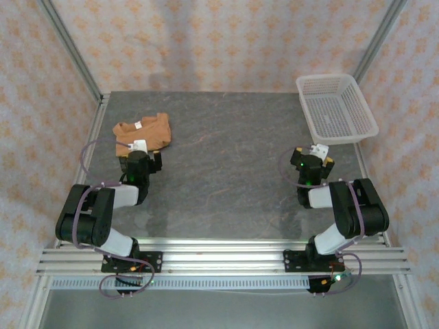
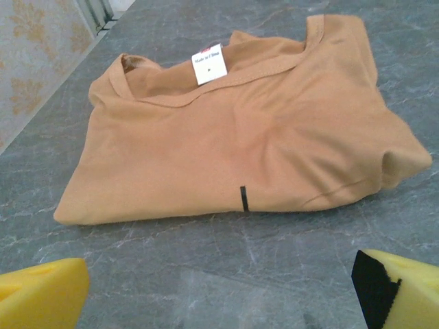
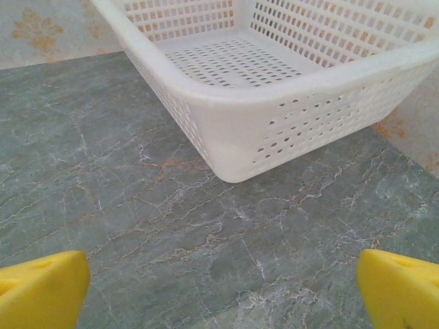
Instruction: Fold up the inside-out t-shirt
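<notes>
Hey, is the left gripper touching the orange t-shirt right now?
Apart. The left wrist view shows a strip of bare table between the open left gripper and the t-shirt's near edge.

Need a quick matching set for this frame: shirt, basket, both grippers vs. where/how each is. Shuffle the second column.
Things:
1. t-shirt
2. basket
3. left gripper
4. right gripper

Place or state:
A. open, facing the white perforated wall
B. caramel, bundled at the far left of the table
C. white, at the far right corner
D. open, just short of the caramel fabric, not touching it

Pairs: 1-B, 2-C, 3-D, 4-A
</notes>
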Tool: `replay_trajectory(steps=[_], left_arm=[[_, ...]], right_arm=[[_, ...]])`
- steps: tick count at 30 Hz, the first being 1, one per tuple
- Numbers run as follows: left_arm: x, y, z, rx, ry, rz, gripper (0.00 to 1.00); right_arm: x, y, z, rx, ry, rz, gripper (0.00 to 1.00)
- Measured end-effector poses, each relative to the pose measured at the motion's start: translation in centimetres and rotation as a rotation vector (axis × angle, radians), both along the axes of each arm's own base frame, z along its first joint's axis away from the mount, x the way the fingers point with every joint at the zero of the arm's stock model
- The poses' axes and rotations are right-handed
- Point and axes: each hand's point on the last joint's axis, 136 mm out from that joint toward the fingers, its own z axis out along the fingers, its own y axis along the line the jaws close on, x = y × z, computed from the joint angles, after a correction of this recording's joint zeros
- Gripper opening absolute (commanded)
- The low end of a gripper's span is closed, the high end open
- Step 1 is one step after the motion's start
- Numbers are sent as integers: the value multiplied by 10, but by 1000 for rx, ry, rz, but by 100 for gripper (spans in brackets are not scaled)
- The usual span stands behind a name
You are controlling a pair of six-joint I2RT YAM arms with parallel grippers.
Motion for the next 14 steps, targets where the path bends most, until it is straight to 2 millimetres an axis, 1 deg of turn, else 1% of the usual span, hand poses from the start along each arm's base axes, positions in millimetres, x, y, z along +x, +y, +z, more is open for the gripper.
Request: replay_trajectory(steps=[10, 14], left_arm=[[4, -3, 6, -5, -31, -12, 100], [5, -9, 6, -16, -30, -42, 100]], right_arm=[[0, 0, 1, 0, -3, 0, 99], [0, 0, 1, 0, -3, 0, 99]])
